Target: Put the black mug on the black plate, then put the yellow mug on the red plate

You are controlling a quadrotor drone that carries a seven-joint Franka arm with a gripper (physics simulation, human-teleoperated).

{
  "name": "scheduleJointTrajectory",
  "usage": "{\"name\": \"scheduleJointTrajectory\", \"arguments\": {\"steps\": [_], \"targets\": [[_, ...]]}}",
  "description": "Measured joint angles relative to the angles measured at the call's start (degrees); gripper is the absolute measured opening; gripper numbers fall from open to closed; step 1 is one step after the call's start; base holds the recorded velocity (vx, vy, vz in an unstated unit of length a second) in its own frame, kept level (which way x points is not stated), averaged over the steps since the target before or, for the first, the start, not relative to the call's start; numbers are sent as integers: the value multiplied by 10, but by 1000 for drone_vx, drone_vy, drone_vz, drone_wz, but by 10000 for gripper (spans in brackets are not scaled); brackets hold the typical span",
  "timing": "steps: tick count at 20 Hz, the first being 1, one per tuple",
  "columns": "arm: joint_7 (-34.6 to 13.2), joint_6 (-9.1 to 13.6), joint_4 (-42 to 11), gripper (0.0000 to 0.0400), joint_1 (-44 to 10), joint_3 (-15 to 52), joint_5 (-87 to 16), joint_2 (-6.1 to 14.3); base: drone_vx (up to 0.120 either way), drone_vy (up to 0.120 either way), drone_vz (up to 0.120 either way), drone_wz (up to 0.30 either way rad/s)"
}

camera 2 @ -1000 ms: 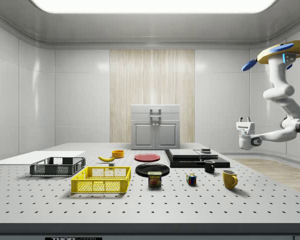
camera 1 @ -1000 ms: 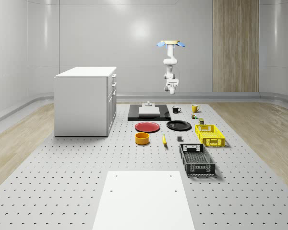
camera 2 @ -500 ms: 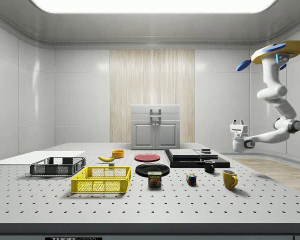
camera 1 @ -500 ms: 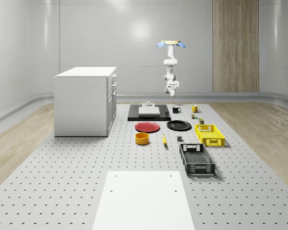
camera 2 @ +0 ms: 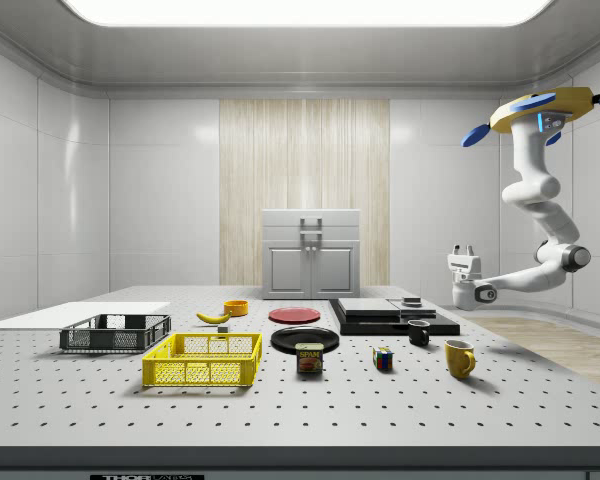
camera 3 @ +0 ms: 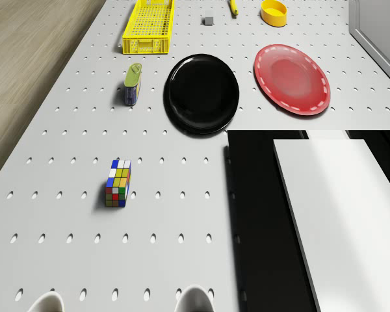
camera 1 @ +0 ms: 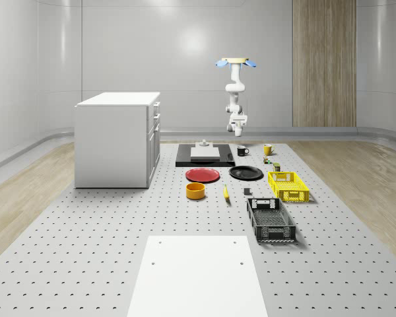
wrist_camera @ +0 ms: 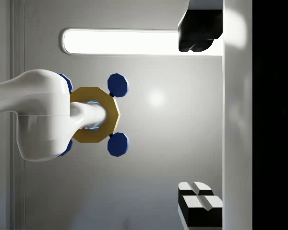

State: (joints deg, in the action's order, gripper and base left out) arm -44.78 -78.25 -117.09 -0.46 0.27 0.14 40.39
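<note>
Here the jaws are spread, empty and pointing up; the gripper (camera 2: 465, 252) hangs in the air at one o'clock of the black mug (camera 2: 419, 333) in the side view, well clear of it. That mug stands on the table (camera 2: 500, 405), with the yellow mug (camera 2: 459, 358) at its four o'clock. In the whole-scene view the black plate (camera 1: 245, 173) lies at the black mug's six o'clock, with the red plate (camera 1: 202, 175) at the black plate's nine. The drone (camera 2: 540, 105) hovers high at the gripper's one o'clock.
</note>
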Motion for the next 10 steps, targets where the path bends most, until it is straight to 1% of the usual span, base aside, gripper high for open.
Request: {"name": "scheduleJointTrajectory", "arguments": {"steps": [10], "targets": [[0,-4,-3,400,-1,1,-1,3,120,0,0,0]]}}
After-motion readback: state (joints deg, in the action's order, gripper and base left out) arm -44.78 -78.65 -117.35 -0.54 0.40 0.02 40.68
